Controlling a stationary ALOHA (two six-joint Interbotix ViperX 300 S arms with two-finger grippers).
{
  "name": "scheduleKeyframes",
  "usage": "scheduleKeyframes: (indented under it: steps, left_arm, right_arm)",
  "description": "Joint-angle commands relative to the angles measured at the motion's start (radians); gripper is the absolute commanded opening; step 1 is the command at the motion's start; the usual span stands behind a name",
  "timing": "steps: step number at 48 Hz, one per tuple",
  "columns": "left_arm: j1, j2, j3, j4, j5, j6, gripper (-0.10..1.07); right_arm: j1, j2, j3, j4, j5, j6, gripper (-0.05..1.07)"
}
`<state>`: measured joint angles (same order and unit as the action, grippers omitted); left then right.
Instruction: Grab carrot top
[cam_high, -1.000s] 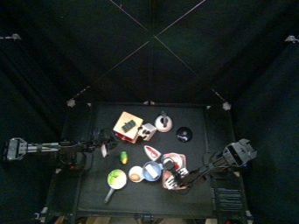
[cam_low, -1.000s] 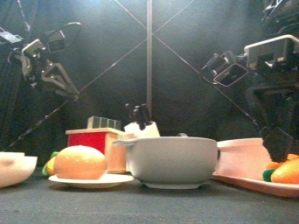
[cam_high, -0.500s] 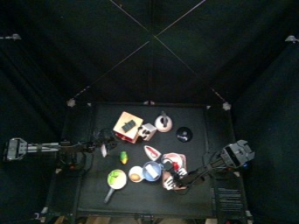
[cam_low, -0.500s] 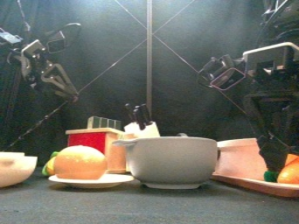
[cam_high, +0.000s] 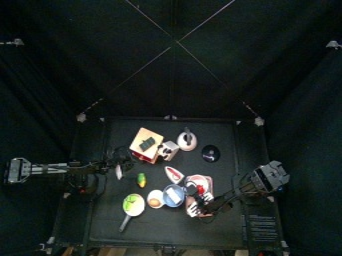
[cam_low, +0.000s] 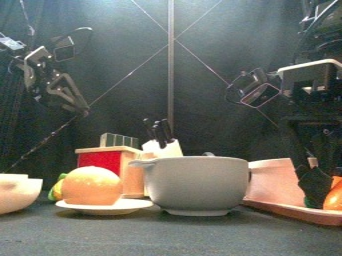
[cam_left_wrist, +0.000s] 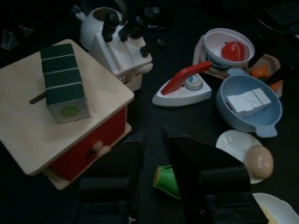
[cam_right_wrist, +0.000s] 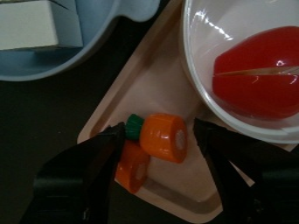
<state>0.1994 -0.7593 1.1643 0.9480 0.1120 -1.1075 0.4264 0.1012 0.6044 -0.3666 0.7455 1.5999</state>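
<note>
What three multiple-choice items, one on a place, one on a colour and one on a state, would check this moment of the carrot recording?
1. Where does the carrot lie?
A. on the wooden box
B. on the pale tray beside the clear bowl
C. in the blue bowl

2. What colour is the item in the clear bowl?
A. red
B. purple
C. white

3. How does the right end effector stand?
A. shut on the carrot
B. shut and empty
C. open, a jaw on either side of the carrot

Answers:
1 B: the right wrist view shows it on the tray next to the bowl's rim.
2 A: the red item is in the bowl.
3 C: the jaws flank the carrot with gaps on both sides.
</note>
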Motion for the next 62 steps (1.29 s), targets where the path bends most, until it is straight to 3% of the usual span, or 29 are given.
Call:
scheduleKeyframes:
  steps: [1, 62]
  left_arm:
    - [0.003, 0.002, -0.012, -0.002, -0.005, -0.002, 0.66]
    - [0.003, 0.002, -0.009, -0.012, -0.003, -0.002, 0.66]
  right_arm:
    - [0.002, -0.014, -0.017, -0.002, -0.002, 0.000, 0.94]
    - [0.006, -0.003, -0.032, -0.006, 0.017, -0.005, 0.94]
